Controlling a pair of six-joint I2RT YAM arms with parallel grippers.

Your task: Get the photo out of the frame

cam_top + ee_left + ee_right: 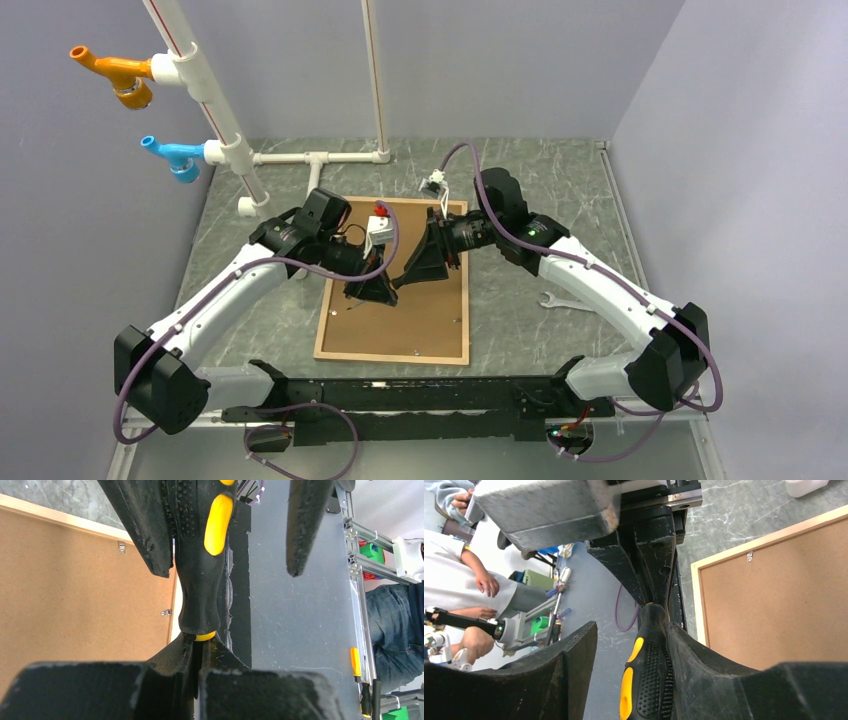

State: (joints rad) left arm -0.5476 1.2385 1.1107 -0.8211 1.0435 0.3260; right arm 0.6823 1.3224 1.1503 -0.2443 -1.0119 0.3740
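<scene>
The light-wood frame (392,355) lies face down on the table. The photo (425,315) sits in it with only its plain brown back showing. Small metal clips (165,612) stand along the inner edge. Both grippers meet above the frame's upper half. My left gripper (200,642) is shut on the shaft of a black-and-yellow screwdriver (200,580), right at the handle's collar. My right gripper (631,630) is open around the handle (649,675). One finger lies against the handle, the other stands apart from it.
A white pipe structure (215,110) with an orange fitting (115,72) and a blue fitting (170,155) rises at the back left. A wrench (560,300) lies on the table right of the frame. An end of the white pipe (433,183) sits left of the frame.
</scene>
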